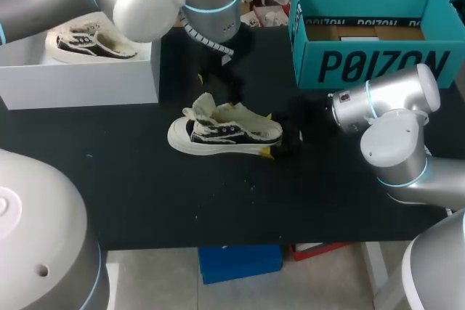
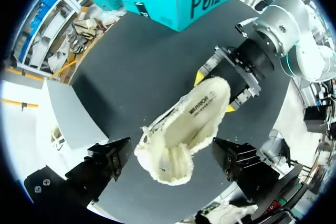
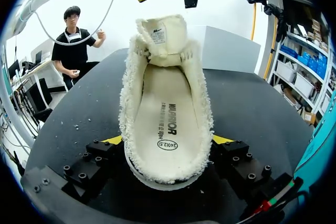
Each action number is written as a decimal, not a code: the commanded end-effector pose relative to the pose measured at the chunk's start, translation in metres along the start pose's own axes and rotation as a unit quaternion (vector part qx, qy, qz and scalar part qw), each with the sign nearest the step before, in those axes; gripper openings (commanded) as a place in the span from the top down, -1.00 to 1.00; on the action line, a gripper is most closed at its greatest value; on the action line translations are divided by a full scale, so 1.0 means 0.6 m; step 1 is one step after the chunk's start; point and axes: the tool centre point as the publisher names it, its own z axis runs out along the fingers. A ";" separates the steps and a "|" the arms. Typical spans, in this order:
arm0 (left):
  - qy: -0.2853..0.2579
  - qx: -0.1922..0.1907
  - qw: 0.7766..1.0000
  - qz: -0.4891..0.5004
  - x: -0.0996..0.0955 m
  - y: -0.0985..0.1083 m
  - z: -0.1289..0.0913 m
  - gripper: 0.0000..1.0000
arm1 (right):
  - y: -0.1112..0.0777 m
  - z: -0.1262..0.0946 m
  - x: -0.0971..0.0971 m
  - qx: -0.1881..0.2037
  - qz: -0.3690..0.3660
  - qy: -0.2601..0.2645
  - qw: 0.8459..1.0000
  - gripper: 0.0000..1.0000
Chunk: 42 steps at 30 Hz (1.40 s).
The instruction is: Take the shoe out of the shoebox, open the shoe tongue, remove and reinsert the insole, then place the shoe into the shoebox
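The fluffy cream and black shoe [image 1: 225, 134] lies on the black surface [image 1: 145, 201]. The right jaws squeeze its heel from both sides. The left jaws hang open above it. If that hold slips, pulling out the cream insole [image 3: 167, 119] could drag the shoe along.

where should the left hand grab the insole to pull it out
Probably the heel end of the insole, from straight above: the shoe sits upright, opening up, and the tongue hides the insole's front. The right hand clamps the heel from both sides, so the left hand should come down just ahead of it.
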 end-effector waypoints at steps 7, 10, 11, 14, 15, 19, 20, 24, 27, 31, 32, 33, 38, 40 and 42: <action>0.111 0.017 0.974 0.198 0.015 -0.045 0.028 1.00 | -0.002 0.000 -0.003 0.001 0.001 0.000 1.000 1.00; 0.111 0.017 0.974 0.198 0.015 -0.045 0.028 1.00 | -0.002 0.000 -0.003 0.001 0.001 0.000 1.000 1.00; 0.111 0.017 0.974 0.198 0.015 -0.045 0.028 1.00 | -0.002 0.000 -0.003 0.001 0.001 0.000 1.000 1.00; 0.111 0.017 0.974 0.198 0.015 -0.045 0.028 1.00 | -0.002 0.000 -0.003 0.001 0.001 0.000 1.000 1.00; 0.111 0.017 0.974 0.198 0.015 -0.045 0.028 1.00 | -0.002 0.000 -0.003 0.001 0.001 0.000 1.000 1.00; 0.111 0.017 0.974 0.198 0.015 -0.045 0.028 1.00 | -0.002 0.000 -0.003 0.001 0.001 0.000 1.000 1.00; 0.111 0.017 0.974 0.198 0.015 -0.045 0.028 1.00 | -0.002 0.000 -0.003 0.001 0.001 0.000 1.000 1.00; 0.103 -0.006 0.968 0.229 0.023 -0.045 0.032 1.00 | -0.002 0.000 -0.003 0.001 0.001 0.000 1.000 1.00; 0.098 -0.009 0.955 0.280 0.032 -0.044 0.035 1.00 | -0.002 0.000 -0.003 0.001 0.001 0.000 1.000 1.00; 0.103 -0.016 0.941 0.323 0.034 -0.043 0.039 1.00 | -0.002 0.000 -0.003 0.001 0.001 0.000 1.000 1.00; 0.109 -0.013 0.936 0.335 0.034 -0.044 0.040 1.00 | -0.002 0.000 -0.003 0.001 0.001 0.000 1.000 1.00; 0.113 -0.011 0.934 0.338 0.034 -0.044 0.041 1.00 | -0.002 0.000 -0.003 0.001 0.001 0.000 1.000 1.00; 0.148 -0.014 0.919 0.365 0.031 -0.046 0.058 1.00 | -0.002 0.000 -0.003 0.001 0.001 0.000 1.000 1.00; 0.154 -0.016 0.918 0.365 0.029 -0.046 0.065 1.00 | -0.002 0.000 -0.003 0.001 0.001 0.000 1.000 1.00; 0.162 -0.021 0.918 0.361 0.026 -0.045 0.072 1.00 | -0.002 0.000 -0.003 0.001 0.001 0.000 1.000 1.00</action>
